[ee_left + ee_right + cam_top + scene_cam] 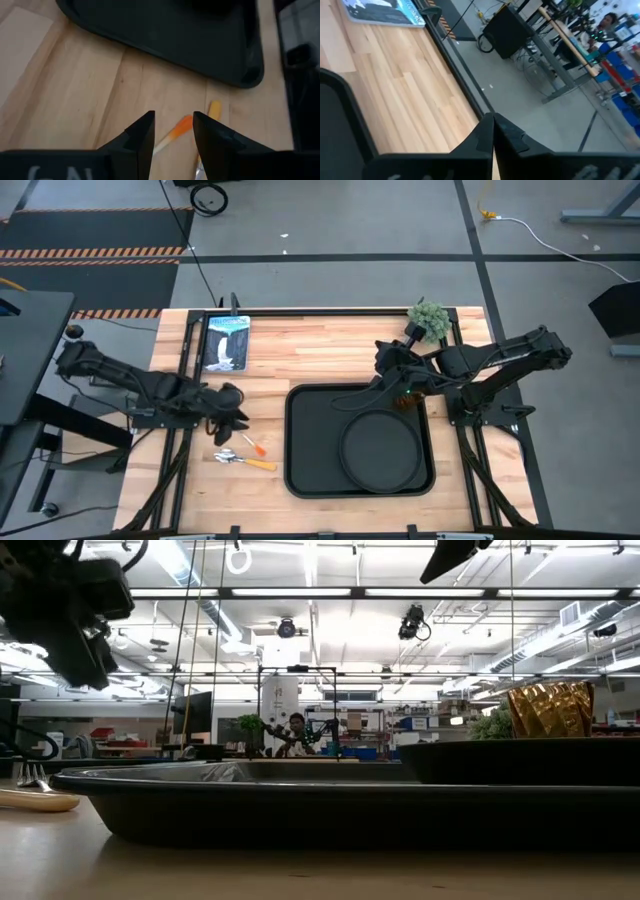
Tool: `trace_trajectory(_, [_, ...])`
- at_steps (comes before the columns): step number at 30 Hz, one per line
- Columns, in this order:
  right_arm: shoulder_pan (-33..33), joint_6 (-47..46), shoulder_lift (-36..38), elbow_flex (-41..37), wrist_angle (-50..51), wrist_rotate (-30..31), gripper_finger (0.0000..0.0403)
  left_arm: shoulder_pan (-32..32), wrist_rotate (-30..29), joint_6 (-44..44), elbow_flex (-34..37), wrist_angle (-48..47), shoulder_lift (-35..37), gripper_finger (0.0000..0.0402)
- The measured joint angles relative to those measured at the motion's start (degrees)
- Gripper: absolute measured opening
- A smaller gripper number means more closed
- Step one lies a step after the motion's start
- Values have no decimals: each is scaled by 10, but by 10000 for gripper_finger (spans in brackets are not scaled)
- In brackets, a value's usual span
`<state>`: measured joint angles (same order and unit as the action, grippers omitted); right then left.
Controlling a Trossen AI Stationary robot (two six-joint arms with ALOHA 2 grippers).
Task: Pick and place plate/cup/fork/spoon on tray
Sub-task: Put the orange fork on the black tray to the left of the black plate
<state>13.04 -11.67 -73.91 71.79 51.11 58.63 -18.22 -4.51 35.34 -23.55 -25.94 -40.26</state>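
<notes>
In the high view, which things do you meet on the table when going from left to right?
Left gripper → spoon and fork, close together → tray → plate, on the tray → cup, at the tray's far right corner under the right gripper.

Wooden table point(320, 350) carries tray point(305, 430), fork point(254, 445), spoon point(245, 461).

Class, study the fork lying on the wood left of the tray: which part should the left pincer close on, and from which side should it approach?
Probably the slim orange handle of the fork, taken from straight above. It lies flat on the table clear of the tray, and the part-open left pincer hovers above it. The spoon lies close by, so close across the handle's width.
</notes>
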Motion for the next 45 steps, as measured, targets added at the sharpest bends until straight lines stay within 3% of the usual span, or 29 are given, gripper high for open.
trace_trajectory(4, [0,-6,0,0,2,-2,10,-36,-32,-43,-45,-33,-73,141])
trace_trajectory(13, [0,-8,0,0,14,-4,11,-89,-32,-77,-93,-91,-239,142])
trace_trajectory(23, [0,-8,-1,0,12,-4,11,-124,-63,-213,-160,-138,-395,142])
trace_trajectory(30, [0,-8,-1,0,10,-4,11,-124,-64,-273,-161,-138,-442,142])
trace_trajectory(36, [0,-8,-1,0,8,-4,11,-120,-62,-273,-163,-144,-455,138])
trace_trajectory(45, [0,-8,-1,0,4,-9,11,-108,-29,-295,-163,-144,-455,69])
